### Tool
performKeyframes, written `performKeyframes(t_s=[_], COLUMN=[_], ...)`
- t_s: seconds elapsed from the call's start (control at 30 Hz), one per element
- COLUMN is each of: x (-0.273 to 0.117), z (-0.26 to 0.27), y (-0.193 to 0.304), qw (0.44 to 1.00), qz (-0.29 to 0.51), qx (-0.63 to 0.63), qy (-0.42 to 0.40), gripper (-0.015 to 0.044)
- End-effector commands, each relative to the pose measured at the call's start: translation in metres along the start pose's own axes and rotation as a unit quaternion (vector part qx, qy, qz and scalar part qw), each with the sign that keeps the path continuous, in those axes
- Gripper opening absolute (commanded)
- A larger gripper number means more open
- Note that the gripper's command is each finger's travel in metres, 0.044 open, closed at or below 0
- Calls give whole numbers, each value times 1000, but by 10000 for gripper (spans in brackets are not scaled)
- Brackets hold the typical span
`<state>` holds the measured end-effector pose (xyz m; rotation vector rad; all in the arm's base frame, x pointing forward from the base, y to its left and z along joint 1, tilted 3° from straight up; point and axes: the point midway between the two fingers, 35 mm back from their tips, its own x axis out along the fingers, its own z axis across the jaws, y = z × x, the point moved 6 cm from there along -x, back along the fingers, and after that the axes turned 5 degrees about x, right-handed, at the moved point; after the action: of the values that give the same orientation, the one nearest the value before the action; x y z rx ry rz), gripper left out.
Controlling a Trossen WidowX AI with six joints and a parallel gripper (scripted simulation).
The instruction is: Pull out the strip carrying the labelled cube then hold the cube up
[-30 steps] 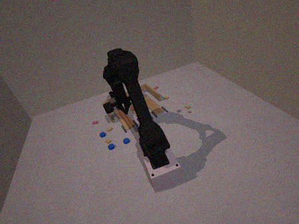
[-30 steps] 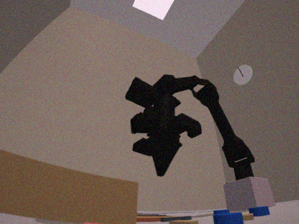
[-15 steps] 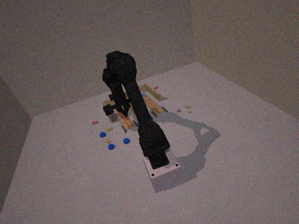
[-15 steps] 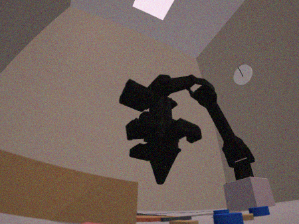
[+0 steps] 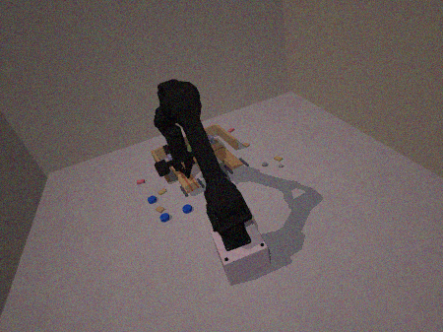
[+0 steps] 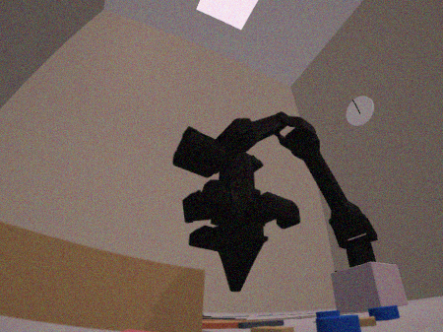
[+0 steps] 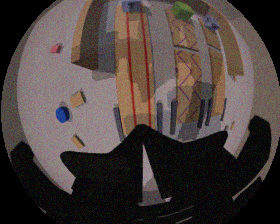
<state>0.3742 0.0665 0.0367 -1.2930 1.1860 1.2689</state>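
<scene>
My gripper (image 5: 188,175) (image 6: 235,289) (image 7: 140,127) is shut and empty, pointing down. In the wrist view its tips appear over the near end of the left strip (image 7: 136,75) (image 5: 191,186), which has red lengthwise lines, shows no gap and carries a blue-grey cube (image 7: 132,6). The middle strip (image 7: 187,75) has purple zigzags and a cross gap, with a green cube (image 7: 182,10) at its far part. The right strip (image 7: 217,75) also has a cross gap, with another blue-grey cube (image 7: 211,22). I cannot read a label on any cube.
A wooden wall (image 7: 84,42) (image 6: 98,283) stands left of the strips, and another wall (image 7: 231,45) (image 5: 228,136) right of them. Short dark rails (image 7: 160,116) flank the strips' near ends. Blue discs (image 5: 187,208) (image 7: 62,114), tan pieces (image 7: 77,99) and a red piece (image 5: 141,181) lie outside.
</scene>
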Motion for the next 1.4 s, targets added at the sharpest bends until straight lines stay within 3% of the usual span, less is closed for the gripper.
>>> performKeyframes(t_s=[0.0,0.57,1.37], x=[9,35,37], z=[0,1,1], y=[3,3,3], qw=[1000,1000,1000], qz=[6,6,6], qx=[2,2,2], qy=[-2,-2,-2], gripper=[0,0,0])
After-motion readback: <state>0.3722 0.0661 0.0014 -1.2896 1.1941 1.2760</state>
